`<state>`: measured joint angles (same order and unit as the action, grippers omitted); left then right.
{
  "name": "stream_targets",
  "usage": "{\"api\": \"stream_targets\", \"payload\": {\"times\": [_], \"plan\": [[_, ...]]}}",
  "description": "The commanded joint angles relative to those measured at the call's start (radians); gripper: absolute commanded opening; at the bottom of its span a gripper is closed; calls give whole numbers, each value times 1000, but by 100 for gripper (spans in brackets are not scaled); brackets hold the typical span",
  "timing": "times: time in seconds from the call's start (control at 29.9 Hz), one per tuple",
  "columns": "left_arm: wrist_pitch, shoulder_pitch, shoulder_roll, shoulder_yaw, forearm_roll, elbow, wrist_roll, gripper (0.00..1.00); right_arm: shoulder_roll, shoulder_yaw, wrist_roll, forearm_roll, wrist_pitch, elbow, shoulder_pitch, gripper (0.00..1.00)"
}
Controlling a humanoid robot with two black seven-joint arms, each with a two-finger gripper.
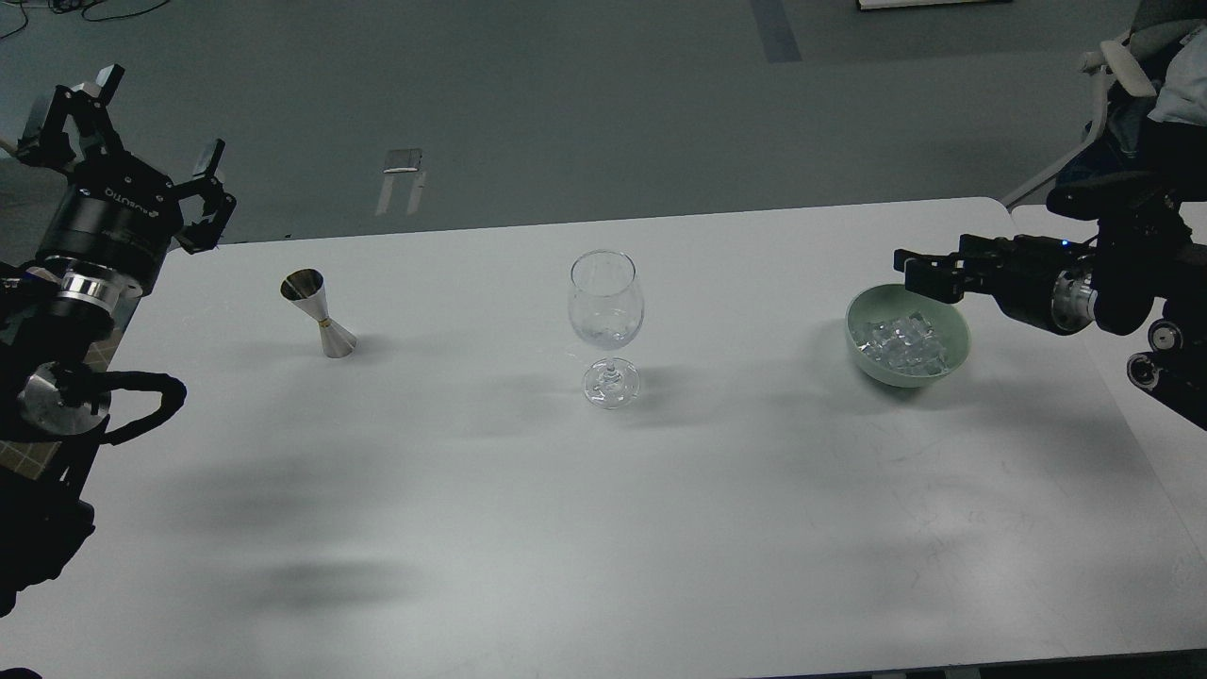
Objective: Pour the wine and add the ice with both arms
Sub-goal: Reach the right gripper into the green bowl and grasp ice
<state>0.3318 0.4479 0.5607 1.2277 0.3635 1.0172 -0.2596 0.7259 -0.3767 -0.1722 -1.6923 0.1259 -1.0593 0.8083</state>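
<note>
Left gripper (141,141) is up at the far left, off the table edge, fingers spread wide, nothing in them. Near it, to the right, the steel jigger (319,313) stands upright on the white table (603,528), apart from everything else. Can't see into it from this angle, so whether it carries the wine is unknown. Risk here: it's narrow-waisted and top-heavy, so a sideways nudge on approach would prob tip it and spill.

Centre: the wine glass (606,325), upright. Nothing in the bowl, neither ice nor liquid. Tall on a thin stem, so a bump from either arm would likely topple it; pouring from too far off could miss the rim.

Right: the green bowl (956,337) w/ the ice (901,341) heaped inside. Right gripper (929,273) hovers at the bowl's far rim, just above the cubes; seen side-on and dark, so how far it's open I cannot tell, and nothing visibly in it. Cubes look slick, so one may squirt out of a pinch, and pushing down could shove the bowl.
</note>
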Motion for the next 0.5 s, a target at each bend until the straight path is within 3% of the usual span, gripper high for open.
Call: {"api": "stream_targets", "payload": {"times": [0.0, 0.47], "plan": [[3, -5, -1, 3, 0, 1, 0, 98, 20, 5, 3, -68, 0, -27, -32, 83], [3, -21, -2, 3, 2, 1, -1, 98, -26, 5, 42, -136, -3, -1, -78, 72]]}}
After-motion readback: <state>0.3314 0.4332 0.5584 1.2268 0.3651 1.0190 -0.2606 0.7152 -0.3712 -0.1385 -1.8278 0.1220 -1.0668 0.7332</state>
